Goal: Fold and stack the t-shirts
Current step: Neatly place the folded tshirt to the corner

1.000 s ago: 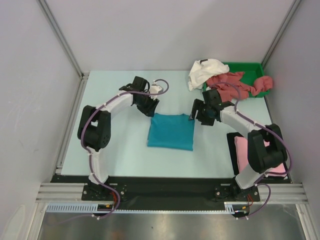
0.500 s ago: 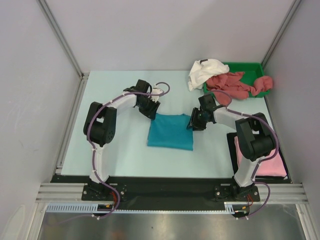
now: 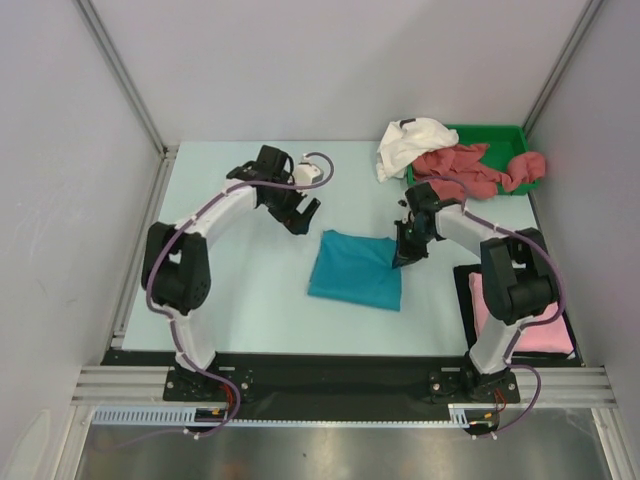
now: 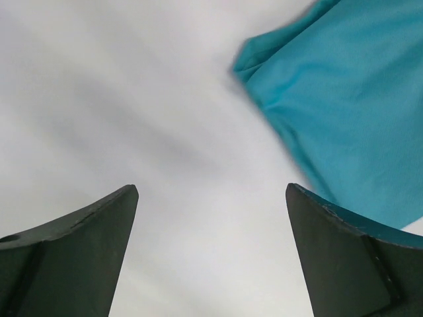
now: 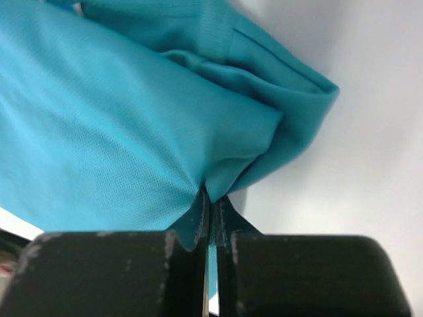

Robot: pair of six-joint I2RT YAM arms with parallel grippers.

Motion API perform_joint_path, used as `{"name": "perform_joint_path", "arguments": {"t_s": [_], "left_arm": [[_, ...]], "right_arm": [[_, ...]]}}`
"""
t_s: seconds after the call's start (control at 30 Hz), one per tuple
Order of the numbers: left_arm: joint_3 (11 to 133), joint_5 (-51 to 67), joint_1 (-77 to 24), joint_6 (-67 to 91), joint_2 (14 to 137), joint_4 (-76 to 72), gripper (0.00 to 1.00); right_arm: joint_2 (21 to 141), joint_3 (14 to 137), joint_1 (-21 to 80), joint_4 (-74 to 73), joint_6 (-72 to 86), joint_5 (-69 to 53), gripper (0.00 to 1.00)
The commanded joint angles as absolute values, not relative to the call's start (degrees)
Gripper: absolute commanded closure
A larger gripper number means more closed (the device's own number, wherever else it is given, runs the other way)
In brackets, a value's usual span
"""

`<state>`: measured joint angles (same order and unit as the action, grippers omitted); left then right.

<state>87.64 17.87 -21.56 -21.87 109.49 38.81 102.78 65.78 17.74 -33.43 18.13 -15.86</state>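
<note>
Folded teal-blue cloth t-shirt (image 3: pixel 357 270) on pale table (image 3: pixel 240 300), right gripper (image 5: pixel 210 201) clamped on its far-right corner, left gripper (image 4: pixel 211 198) spread wide, empty, near far-left corner.

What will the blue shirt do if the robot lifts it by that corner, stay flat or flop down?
Probably flop: the teal-blue t-shirt is soft cloth, bunching into wrinkles where the right gripper pinches its corner. Its folded layers may slide apart, since only one corner is held. It looks thin, so likely light.
</note>
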Motion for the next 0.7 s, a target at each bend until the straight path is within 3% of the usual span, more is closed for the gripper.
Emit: {"name": "perform_joint_path", "arguments": {"t_s": [0.0, 0.27, 0.67], "left_arm": [[87.37, 14.96, -21.09, -27.15, 101.79, 41.31, 0.0], [91.58, 12.75, -19.86, -28.12, 99.4, 43.06, 0.0], [98.61, 13.54, -19.51, -28.65, 98.53, 45.53, 0.0]], "right_arm": [[98.35, 70.13, 17.58, -51.22, 5.64, -6.55, 1.0], [92.91, 70.31, 18.28, -60.73, 4.48, 7.18, 1.0], [82.37, 75.4, 18.11, -65.21, -2.54, 14.5, 1.0]]}}
